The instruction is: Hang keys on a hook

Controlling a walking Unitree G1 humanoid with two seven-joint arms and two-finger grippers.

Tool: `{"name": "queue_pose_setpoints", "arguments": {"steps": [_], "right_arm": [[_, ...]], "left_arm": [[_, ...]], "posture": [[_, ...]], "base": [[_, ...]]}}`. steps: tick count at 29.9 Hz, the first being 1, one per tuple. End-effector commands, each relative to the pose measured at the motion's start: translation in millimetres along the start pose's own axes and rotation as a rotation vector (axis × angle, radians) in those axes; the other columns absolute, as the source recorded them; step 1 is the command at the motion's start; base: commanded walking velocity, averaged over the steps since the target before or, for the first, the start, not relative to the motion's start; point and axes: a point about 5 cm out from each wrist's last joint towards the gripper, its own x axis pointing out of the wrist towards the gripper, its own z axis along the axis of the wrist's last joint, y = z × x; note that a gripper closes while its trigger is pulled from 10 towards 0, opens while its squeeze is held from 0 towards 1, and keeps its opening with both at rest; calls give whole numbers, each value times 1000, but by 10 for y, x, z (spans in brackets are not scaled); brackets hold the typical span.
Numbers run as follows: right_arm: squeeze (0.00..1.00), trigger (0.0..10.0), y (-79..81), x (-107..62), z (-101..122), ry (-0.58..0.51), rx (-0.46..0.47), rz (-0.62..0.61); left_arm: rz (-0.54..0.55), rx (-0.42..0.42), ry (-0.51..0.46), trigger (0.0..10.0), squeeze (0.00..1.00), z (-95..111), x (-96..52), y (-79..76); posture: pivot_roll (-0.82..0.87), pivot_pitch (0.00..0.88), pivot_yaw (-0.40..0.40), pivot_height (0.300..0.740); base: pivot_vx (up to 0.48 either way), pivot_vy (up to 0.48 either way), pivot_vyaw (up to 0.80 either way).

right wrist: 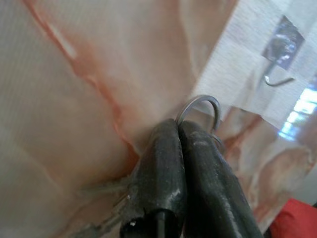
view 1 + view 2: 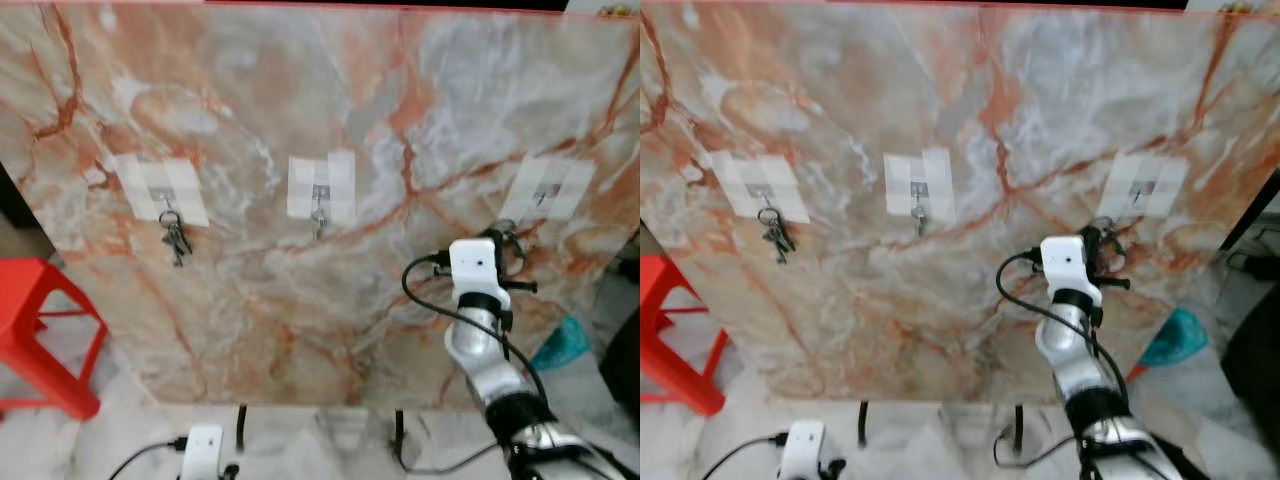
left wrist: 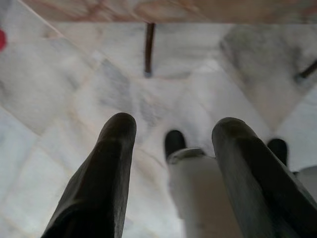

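Note:
A marble board (image 2: 300,280) stands upright with three taped metal hooks. On the left hook (image 2: 165,205) hangs a bunch of keys (image 2: 176,240). The middle hook (image 2: 319,215) holds a single key. My right gripper (image 2: 503,243) is raised just below and left of the right hook (image 2: 547,195). In the right wrist view it (image 1: 178,126) is shut on a key ring (image 1: 200,105), whose loop sticks out past the fingertips, short of that hook (image 1: 278,79). The keys themselves are hidden behind the fingers. My left gripper (image 3: 176,126) hangs open over the floor, holding nothing.
A red stool (image 2: 40,330) stands at the left of the board. A teal object (image 2: 562,345) lies on the floor at the right. The board rests on thin dark legs (image 2: 241,425) over a marble floor (image 3: 74,79).

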Motion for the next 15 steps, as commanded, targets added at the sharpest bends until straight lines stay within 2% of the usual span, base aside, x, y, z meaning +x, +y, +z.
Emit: {"name": "queue_pose_setpoints", "arguments": {"steps": [1, 6, 8, 12, 15], "right_arm": [[0, 10000, -31, 34, 48, -15, 20, -16], [0, 10000, -66, 6, 3, 0, 23, -45], [0, 10000, -156, 13, -19, 5, 21, -113], [0, 10000, -243, 35, -51, 32, 45, -175], [0, 10000, -318, 63, -44, 18, 26, -218]], "left_arm": [[-5, 0, 34, 10000, 0, -96, -20, -13], [-6, 2, 33, 10000, 0, -92, -19, -12], [-5, 2, 32, 10000, 0, -88, -18, -11], [-5, 4, 32, 10000, 0, -85, -17, -11], [-6, 4, 31, 10000, 0, -82, -16, -10]], "posture": [[15, 0, -38, 740], [17, 0, -38, 740], [16, 0, -36, 740], [16, 0, -36, 740], [17, 0, -36, 740]], "base": [[0, 0, 0], [0, 0, 0], [0, 0, 0], [0, 0, 0], [0, 0, 0]]}}
